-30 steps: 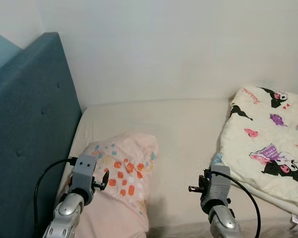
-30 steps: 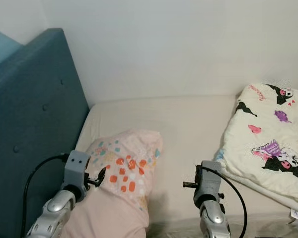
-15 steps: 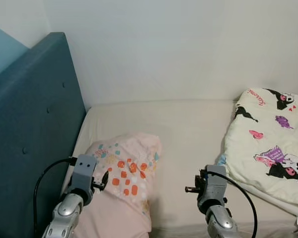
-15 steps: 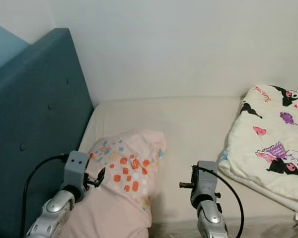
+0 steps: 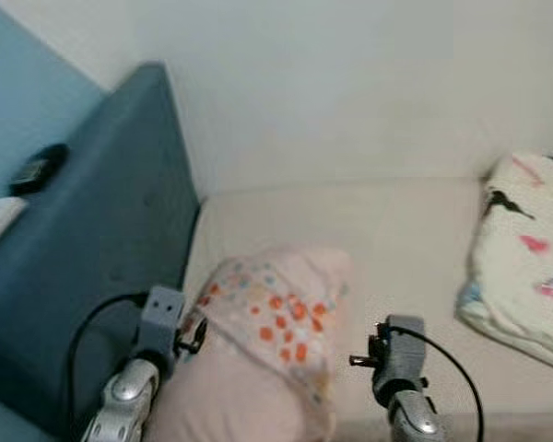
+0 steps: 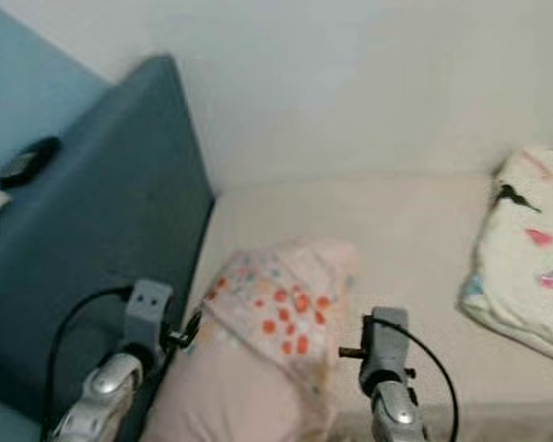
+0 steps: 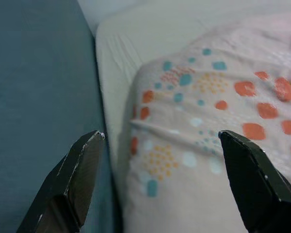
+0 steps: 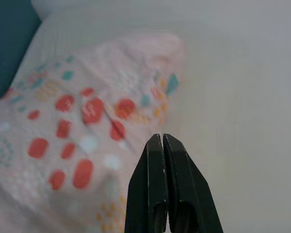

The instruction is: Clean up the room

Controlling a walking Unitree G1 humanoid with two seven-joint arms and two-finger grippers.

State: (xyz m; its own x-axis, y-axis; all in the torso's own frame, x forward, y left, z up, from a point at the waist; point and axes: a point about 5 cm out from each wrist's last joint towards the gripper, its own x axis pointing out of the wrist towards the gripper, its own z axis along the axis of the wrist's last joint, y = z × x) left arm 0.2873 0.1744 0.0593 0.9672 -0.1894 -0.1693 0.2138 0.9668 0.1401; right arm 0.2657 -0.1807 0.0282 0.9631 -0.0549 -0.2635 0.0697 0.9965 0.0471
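Observation:
A pale pink pillow (image 5: 276, 322) with orange and teal dots lies at the head end of the cream mattress (image 5: 396, 230). My left gripper (image 7: 160, 137) hovers at the pillow's edge beside the headboard, fingers spread wide with nothing between them; it also appears as left gripper (image 5: 194, 337). My right gripper (image 8: 162, 140) is shut and empty, held above the mattress just right of the pillow, and appears as right gripper (image 5: 359, 359). A white blanket (image 5: 535, 267) with cartoon prints lies at the right end of the bed.
A tall blue padded headboard (image 5: 101, 267) stands close on the left, with a small dark object (image 5: 39, 168) on its top edge. A plain white wall runs behind the bed. Bare mattress lies between pillow and blanket.
The camera has swung to the left, so the whole scene sits further right and is blurred. Both arms have moved a little; pillow and blanket stay put.

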